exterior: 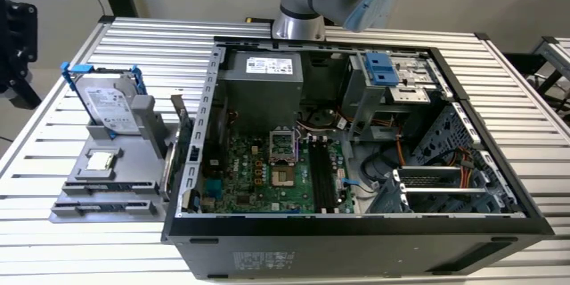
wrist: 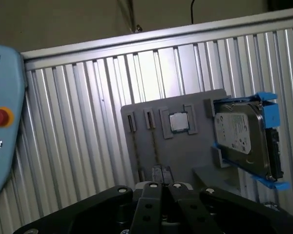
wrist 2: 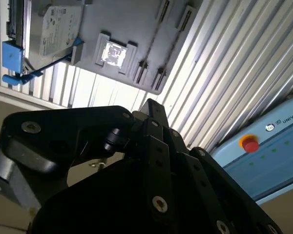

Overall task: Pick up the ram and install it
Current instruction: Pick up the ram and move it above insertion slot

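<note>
No installation is evident. The ram (exterior: 114,202) is seated on edge in the grey holder (exterior: 135,168) beside the open computer case (exterior: 356,248), and the memory slots (exterior: 325,178) appear empty. The gripper (wrist: 162,195) is held well apart from the holder, and it is closed. Everything is carried on a slatted metal table (exterior: 71,251).

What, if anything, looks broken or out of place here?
Nothing stands out. The computer case lies open on its side on the table, the hard drive stands on edge in the grey holder, and the processor chip sits flat in its pocket. Nothing looks spilled or broken.
</note>
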You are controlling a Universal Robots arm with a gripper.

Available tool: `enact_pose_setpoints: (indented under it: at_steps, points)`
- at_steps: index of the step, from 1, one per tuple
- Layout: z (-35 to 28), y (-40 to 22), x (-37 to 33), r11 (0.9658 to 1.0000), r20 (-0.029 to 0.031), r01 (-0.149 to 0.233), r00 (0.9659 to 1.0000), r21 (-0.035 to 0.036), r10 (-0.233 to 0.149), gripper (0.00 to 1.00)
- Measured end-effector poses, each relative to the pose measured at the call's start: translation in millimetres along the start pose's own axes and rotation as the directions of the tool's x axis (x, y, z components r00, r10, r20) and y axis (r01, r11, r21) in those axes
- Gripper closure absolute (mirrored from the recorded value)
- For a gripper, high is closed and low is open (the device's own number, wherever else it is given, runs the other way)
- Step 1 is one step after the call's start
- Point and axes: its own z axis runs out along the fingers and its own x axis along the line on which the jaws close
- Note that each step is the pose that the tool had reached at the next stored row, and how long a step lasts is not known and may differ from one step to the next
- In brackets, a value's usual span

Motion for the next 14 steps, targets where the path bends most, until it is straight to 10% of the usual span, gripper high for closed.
enact_pose_setpoints:
  at_steps: [7, 14]
  points:
    - [0.0, 0.0, 0.0, 0.9939, -0.0035, 0.110, 0.9939, 0.0048, -0.110, 1.00]
    - [0.2, 0.0, -0.1, 0.9805, -0.0068, 0.197, 0.9805, 0.0042, -0.197, 1.00]
